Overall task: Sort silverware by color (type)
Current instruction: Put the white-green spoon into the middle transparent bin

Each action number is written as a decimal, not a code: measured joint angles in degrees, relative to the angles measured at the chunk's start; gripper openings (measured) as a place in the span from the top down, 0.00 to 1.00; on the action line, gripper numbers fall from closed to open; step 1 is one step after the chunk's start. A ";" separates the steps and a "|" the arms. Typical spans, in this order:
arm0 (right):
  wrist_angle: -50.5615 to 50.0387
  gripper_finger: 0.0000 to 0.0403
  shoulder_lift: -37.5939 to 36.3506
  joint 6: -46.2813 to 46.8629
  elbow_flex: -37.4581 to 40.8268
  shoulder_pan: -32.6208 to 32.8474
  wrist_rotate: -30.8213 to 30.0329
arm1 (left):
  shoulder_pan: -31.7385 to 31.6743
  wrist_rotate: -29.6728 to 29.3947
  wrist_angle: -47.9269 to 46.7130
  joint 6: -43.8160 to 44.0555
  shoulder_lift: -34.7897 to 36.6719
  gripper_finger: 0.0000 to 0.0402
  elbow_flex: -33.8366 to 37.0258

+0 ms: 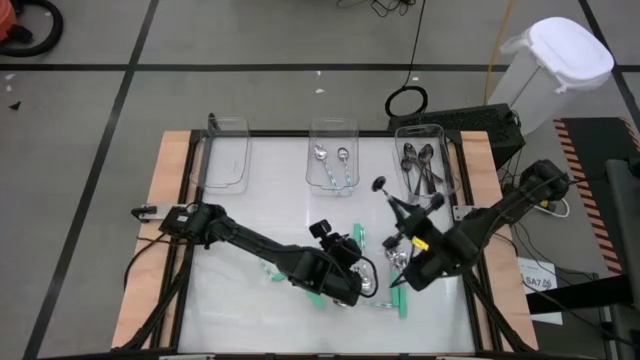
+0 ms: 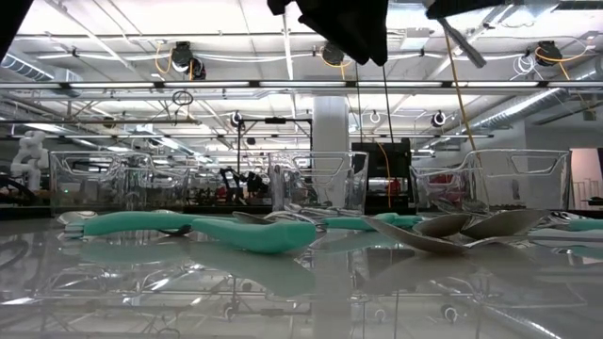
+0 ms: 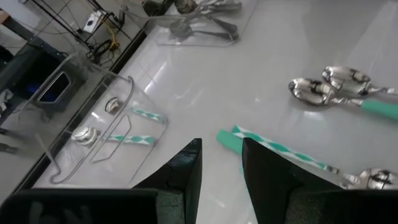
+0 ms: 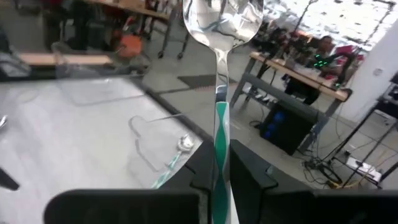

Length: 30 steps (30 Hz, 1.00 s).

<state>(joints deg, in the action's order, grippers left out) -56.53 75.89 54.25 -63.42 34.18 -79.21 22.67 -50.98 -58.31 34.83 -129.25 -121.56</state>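
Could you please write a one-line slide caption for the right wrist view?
Right pincer shut on a teal-handled silver spoon, bowl raised above the white table.

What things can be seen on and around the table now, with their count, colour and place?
Clear bins: three, transparent, in a row at the table's far edge.
Teal-handled spoons in the middle bin: two, silver bowls.
Dark spoons in the right bin: several, blackish; exact count unclear.
Left bin: looks empty.
Loose teal-handled spoons: several, lying on the white table near both arms.
Held spoon: one, silver bowl, teal handle, upright.
White lidded container: one, on the floor beyond the right corner.
Left gripper: fingers apart, above the loose spoons.
Right gripper: fingers shut on the held spoon.
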 joint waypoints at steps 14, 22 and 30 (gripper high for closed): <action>36.65 0.94 -3.05 -41.63 0.02 -18.14 15.23 | 3.02 0.13 -11.17 6.19 -0.02 0.71 0.00; 56.06 0.94 -1.73 -49.84 2.21 -30.80 34.62 | 4.90 0.13 -16.99 10.92 -0.02 0.71 0.00; 78.45 0.94 -0.91 -43.18 12.28 -41.19 45.08 | 6.79 0.08 -19.17 12.92 -0.02 0.71 0.00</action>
<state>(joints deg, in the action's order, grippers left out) 21.92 74.98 11.07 -51.14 -7.01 -34.14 29.46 -50.90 -77.48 47.75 -129.27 -121.56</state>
